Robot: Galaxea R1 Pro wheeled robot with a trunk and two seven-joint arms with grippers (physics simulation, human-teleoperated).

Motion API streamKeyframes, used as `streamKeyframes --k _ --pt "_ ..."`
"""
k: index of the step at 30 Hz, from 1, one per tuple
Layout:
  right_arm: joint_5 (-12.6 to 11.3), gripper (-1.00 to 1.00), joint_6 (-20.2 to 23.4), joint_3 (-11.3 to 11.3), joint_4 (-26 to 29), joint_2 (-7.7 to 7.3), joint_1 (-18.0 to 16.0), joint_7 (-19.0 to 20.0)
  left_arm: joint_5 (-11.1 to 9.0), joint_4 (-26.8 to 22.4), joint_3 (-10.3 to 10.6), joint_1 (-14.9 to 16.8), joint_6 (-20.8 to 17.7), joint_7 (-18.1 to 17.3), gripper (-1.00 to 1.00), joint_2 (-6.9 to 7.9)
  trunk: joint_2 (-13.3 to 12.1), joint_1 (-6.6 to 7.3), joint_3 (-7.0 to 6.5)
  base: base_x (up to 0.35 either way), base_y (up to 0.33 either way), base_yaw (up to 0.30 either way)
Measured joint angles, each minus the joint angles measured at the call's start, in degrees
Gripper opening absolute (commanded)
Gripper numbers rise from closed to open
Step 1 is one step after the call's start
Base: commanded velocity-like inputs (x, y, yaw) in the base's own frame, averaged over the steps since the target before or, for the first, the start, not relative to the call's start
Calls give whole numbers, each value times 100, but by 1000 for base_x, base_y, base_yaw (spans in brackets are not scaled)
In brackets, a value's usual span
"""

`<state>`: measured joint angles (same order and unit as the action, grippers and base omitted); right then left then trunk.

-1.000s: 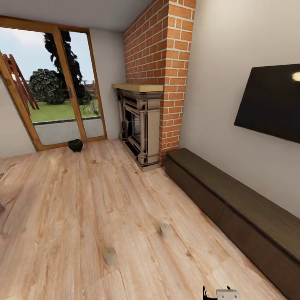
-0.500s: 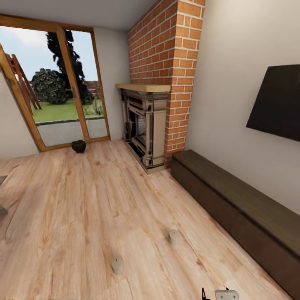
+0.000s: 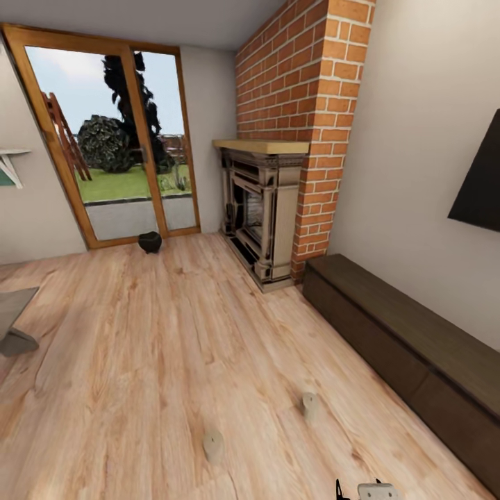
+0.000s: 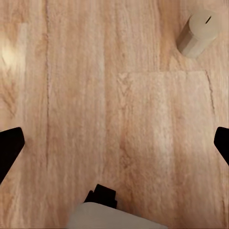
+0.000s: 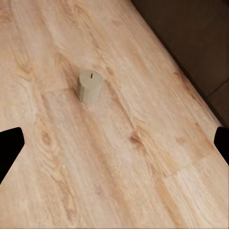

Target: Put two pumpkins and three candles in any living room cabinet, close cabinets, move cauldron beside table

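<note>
Head view: two candles [image 3: 213,444] [image 3: 310,405] are being shown upright on the wooden floor [image 3: 139,347], near the closed cabinet [image 3: 410,347]; the cauldron [image 3: 149,242] is being seen by the glass door [image 3: 111,139], well apart. Left wrist view: the left gripper [image 4: 114,143] is being held spread wide, empty, one candle [image 4: 198,33] beyond it. Right wrist view: the right gripper [image 5: 114,143] is being held wide, empty, over a candle [image 5: 90,86] beside the cabinet [image 5: 191,38].

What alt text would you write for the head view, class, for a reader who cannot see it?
Two candles stand on a wooden floor beside a long dark cabinet, drawers closed. Beyond are a fireplace under a brick chimney and a black cauldron by the glass door.
</note>
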<state>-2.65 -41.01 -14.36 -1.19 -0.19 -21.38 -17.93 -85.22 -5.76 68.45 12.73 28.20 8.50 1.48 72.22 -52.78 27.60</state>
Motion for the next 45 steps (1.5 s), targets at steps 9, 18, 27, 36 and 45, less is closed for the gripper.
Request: streamKeyframes --k 9,18,27,36,45 --pt "-6 100 -8 0 0 -11 0 -7 -1 -1 -12 0 1 0 100 5 0 0 0 222 223 87" --pt "-8 100 -92 0 -1 -11 -1 -11 -2 -2 -12 -1 -1 0 100 5 0 -2 0 137 64 239" --pt "-8 100 -97 0 0 -13 0 -10 -4 -1 -12 0 1 0 100 4 0 -4 -14 -116 186 261" --pt "-1 100 -125 0 0 -17 4 -8 0 0 -4 0 1 0 100 4 0 -1 -48 -47 285 261" --pt "0 100 -219 0 0 -27 35 -8 25 0 14 0 1 -16 100 -14 0 -1 -101 102 295 218"
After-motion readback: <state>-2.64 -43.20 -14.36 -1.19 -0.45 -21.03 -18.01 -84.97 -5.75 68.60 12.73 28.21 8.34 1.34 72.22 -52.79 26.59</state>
